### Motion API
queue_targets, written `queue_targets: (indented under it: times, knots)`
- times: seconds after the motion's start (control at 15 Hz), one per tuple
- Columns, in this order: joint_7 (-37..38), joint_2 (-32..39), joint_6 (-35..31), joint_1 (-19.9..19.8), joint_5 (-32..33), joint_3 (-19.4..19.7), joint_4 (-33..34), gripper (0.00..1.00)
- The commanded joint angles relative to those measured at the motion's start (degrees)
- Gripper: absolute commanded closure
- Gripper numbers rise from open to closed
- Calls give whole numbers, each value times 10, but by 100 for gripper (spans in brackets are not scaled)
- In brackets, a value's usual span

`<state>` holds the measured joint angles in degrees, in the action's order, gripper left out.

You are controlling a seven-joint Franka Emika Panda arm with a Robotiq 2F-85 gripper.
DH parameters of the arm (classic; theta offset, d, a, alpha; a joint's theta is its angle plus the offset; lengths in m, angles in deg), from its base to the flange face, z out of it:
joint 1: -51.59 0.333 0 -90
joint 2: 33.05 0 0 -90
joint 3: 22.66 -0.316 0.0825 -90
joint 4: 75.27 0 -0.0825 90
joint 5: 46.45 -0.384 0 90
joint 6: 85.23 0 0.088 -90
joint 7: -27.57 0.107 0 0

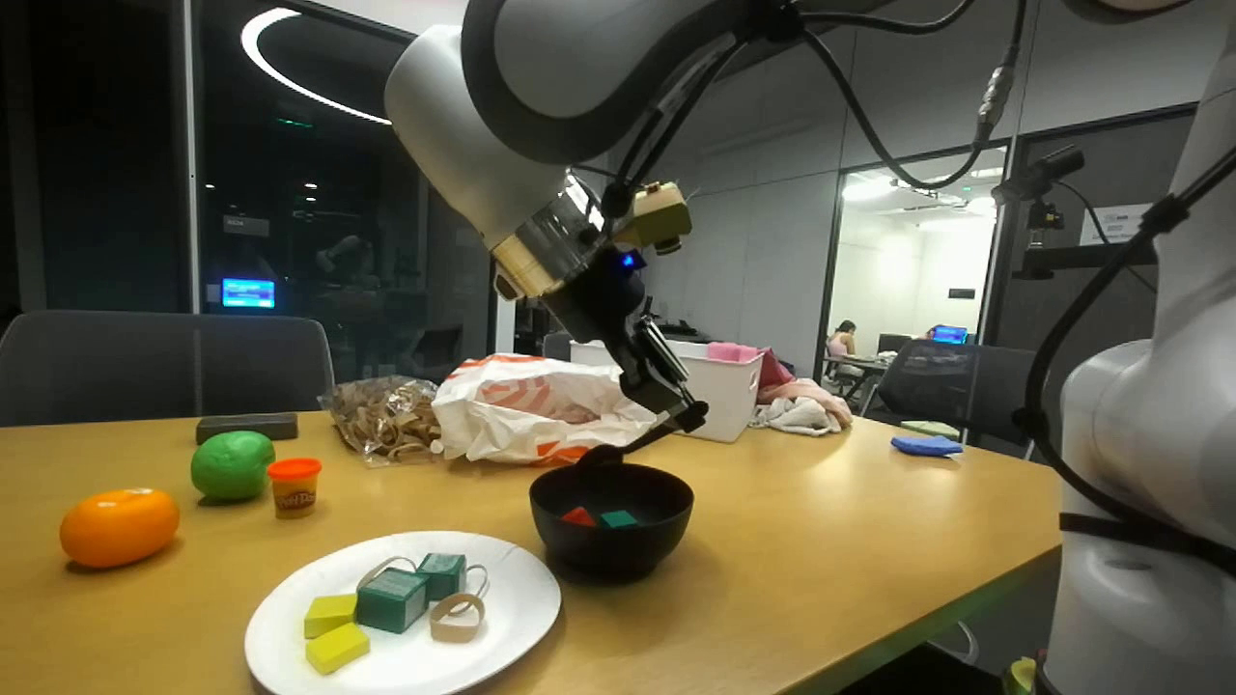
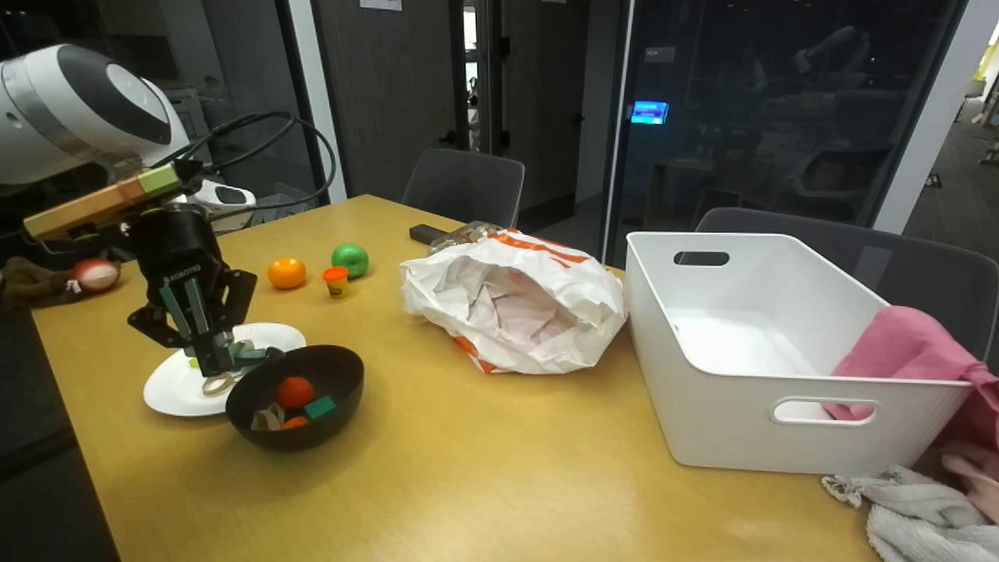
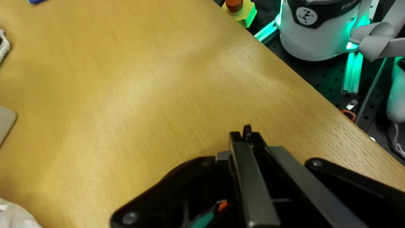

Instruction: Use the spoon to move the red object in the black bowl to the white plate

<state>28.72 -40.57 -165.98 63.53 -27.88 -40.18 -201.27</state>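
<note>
At the edge of the black bowl (image 1: pixel 610 560), here's the dark spoon (image 1: pixel 606 454), head low by the rim, handle slanting up to the gripper (image 1: pixel 683 410), and the jaws are clamped together on that handle. Is the head touching the rim or just clear of it? I can't tell. Look inside the bowl: the rounded red piece (image 2: pixel 295 392) sits there, a teal block (image 2: pixel 320 407) just beside it, a second reddish chunk (image 2: pixel 295 422) half hidden by the wall, and a beige curled strip (image 2: pixel 269 416) alongside. Right next to the bowl on the surface (image 1: pixel 821 541), the white plate (image 1: pixel 526 600) carries green blocks (image 1: pixel 391 600), yellow blocks (image 1: pixel 337 648) and a beige ring (image 1: pixel 457 618). Farther along, an orange fruit (image 1: pixel 121 527), a green fruit (image 1: pixel 232 465) and an orange-lidded Play-Doh tub (image 1: pixel 294 490) stand near one another. A rumpled white plastic bag (image 2: pixel 515 304) lies near the white bin (image 2: pixel 780 437), pink cloth (image 2: pixel 897 343) draped over its edge.
</note>
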Motion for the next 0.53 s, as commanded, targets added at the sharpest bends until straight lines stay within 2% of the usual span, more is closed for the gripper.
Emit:
queue_targets:
  times: [0.0,0.47]
  knots:
    - [-34,-1,-27,5,-9,23,0,90]
    - [-57,4,-83,0,0,43,-27,90]
